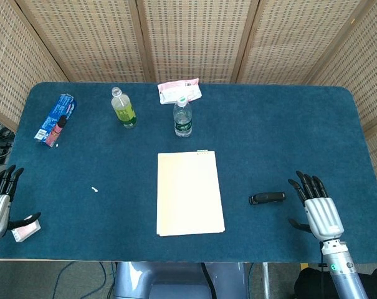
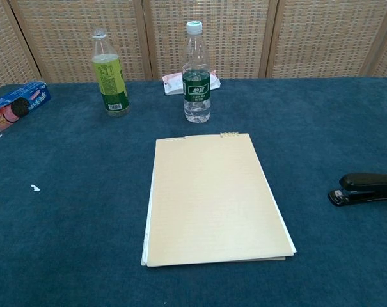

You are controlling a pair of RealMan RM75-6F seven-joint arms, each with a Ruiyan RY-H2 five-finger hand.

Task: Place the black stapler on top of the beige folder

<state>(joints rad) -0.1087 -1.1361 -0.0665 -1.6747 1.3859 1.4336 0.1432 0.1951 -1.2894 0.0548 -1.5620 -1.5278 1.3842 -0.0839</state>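
Note:
The black stapler (image 1: 267,198) (image 2: 364,188) lies flat on the blue table cloth, right of the beige folder (image 1: 189,193) (image 2: 213,197) and apart from it. The folder lies flat at the table's middle front. My right hand (image 1: 318,210) is over the table's front right, just right of the stapler, fingers spread and holding nothing. My left hand (image 1: 0,203) is at the front left edge, fingers apart, nothing in it. Neither hand shows in the chest view.
A green-labelled water bottle (image 1: 183,117) (image 2: 196,73) and a yellow-green drink bottle (image 1: 123,108) (image 2: 109,73) stand behind the folder. A pink-white packet (image 1: 179,91) lies at the back. A blue biscuit pack (image 1: 55,118) (image 2: 15,106) lies far left. A small tag (image 1: 26,231) lies by the left hand.

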